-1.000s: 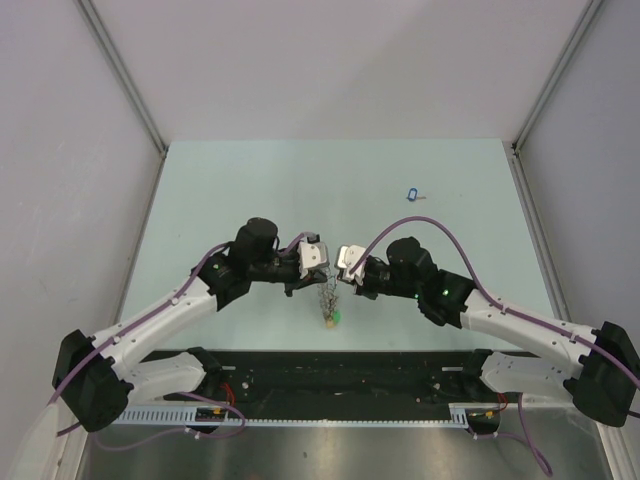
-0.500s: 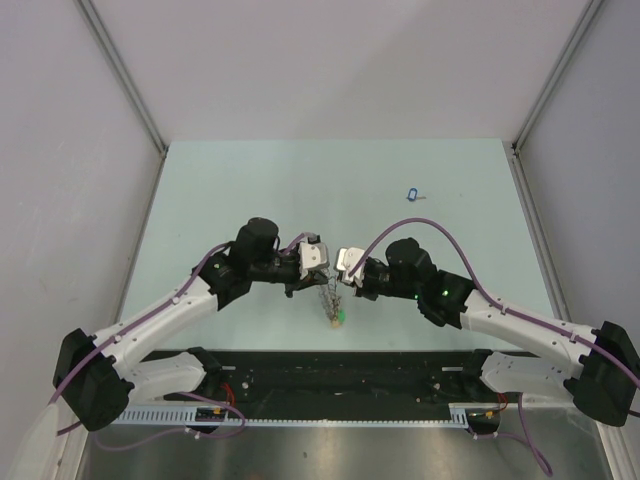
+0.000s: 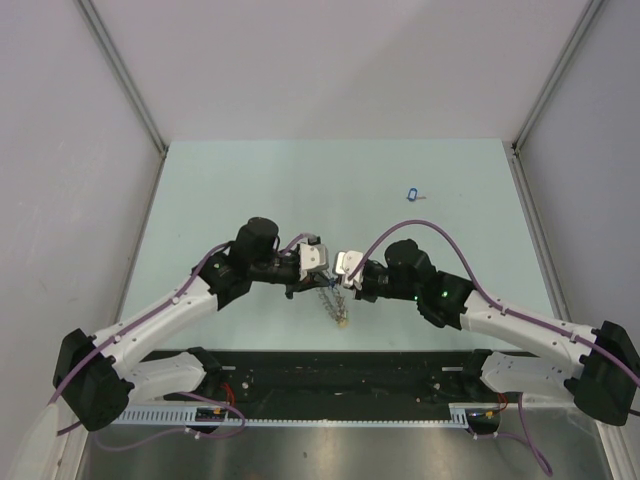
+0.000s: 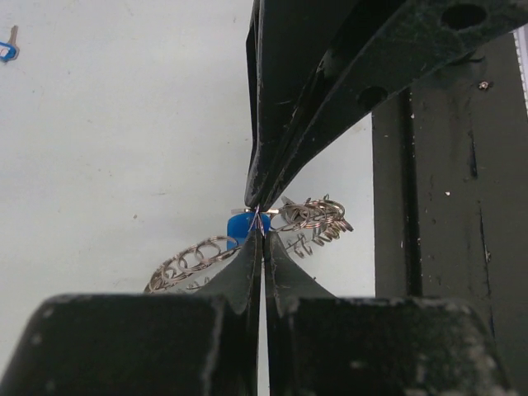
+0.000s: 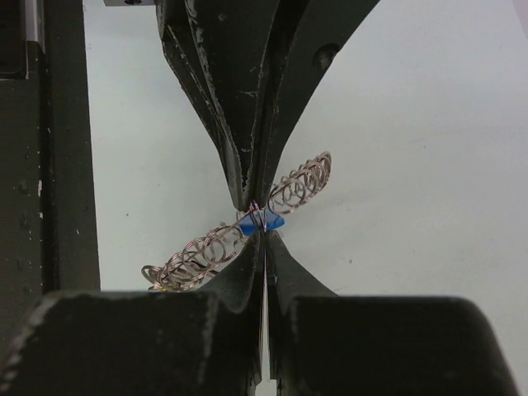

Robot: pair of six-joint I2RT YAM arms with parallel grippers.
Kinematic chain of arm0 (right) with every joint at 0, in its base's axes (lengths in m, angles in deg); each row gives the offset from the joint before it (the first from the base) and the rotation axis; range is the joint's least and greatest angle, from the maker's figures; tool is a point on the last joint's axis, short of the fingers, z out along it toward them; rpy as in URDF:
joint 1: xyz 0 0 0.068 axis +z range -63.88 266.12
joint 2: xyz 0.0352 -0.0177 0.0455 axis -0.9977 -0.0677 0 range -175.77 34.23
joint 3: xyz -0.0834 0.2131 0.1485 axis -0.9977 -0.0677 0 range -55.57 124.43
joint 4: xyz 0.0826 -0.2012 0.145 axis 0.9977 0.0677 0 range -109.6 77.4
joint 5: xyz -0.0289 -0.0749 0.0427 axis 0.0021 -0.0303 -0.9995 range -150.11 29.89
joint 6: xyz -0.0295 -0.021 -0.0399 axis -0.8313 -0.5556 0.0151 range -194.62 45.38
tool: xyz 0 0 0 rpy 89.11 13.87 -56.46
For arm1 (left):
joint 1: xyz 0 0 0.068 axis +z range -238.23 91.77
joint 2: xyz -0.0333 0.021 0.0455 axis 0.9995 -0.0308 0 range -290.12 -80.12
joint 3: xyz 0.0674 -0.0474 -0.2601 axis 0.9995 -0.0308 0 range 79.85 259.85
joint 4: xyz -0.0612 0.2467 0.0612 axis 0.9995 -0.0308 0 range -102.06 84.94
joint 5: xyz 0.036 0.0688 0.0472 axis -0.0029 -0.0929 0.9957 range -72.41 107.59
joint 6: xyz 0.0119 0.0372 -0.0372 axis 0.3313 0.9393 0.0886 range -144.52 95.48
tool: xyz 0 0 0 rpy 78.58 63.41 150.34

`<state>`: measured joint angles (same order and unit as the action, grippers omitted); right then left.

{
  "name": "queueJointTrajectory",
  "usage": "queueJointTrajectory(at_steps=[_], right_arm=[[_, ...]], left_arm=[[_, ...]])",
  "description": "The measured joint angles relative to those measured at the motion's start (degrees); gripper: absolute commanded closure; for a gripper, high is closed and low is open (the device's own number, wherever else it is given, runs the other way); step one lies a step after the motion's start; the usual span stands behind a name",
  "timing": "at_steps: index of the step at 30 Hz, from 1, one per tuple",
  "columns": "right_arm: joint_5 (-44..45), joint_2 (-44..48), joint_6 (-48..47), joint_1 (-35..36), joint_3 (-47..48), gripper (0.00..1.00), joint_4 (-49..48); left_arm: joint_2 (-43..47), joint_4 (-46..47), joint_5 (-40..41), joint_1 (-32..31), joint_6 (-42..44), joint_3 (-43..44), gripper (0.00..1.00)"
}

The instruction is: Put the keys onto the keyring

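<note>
My left gripper (image 3: 322, 268) and right gripper (image 3: 338, 270) meet tip to tip above the table's near middle, both shut. The keyring (image 3: 333, 300) hangs under them, a silver wire ring fringed with small loops. In the left wrist view my left gripper (image 4: 262, 231) pinches the keyring's (image 4: 194, 260) thin wire. In the right wrist view my right gripper (image 5: 264, 233) is shut at a blue-tagged key (image 5: 266, 221) that sits on the keyring (image 5: 206, 250) right at the pinch. The tag also shows in the left wrist view (image 4: 238, 227). A second blue-tagged key (image 3: 412, 194) lies on the table, far right.
The pale green table (image 3: 220, 190) ends at a black rail (image 3: 330, 375) by the arm bases. Grey walls (image 3: 330, 60) close in the back and sides. The loose key on the table also shows in the left wrist view (image 4: 7, 48).
The hanging keyring has swung from straight down to slanting right, and its green tag no longer shows. Both grippers have stayed shut, tip to tip.
</note>
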<state>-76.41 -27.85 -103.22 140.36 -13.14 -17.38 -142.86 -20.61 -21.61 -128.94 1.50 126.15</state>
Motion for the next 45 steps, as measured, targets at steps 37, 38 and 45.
queueJointTrajectory(at_steps=[37,38,45], right_arm=[[4.85,2.89,4.02,1.97,0.00,1.00,-0.44],[4.83,2.95,4.22,1.97,0.00,1.00,-0.50],[3.85,2.97,4.68,1.95,0.00,1.00,-0.79]], left_arm=[[8.41,4.55,4.48,-0.11,-2.05,-3.67,1.00],[8.41,4.81,4.42,-0.11,-2.05,-3.74,1.00],[8.28,6.43,2.93,-0.11,-2.08,-4.26,1.00]])
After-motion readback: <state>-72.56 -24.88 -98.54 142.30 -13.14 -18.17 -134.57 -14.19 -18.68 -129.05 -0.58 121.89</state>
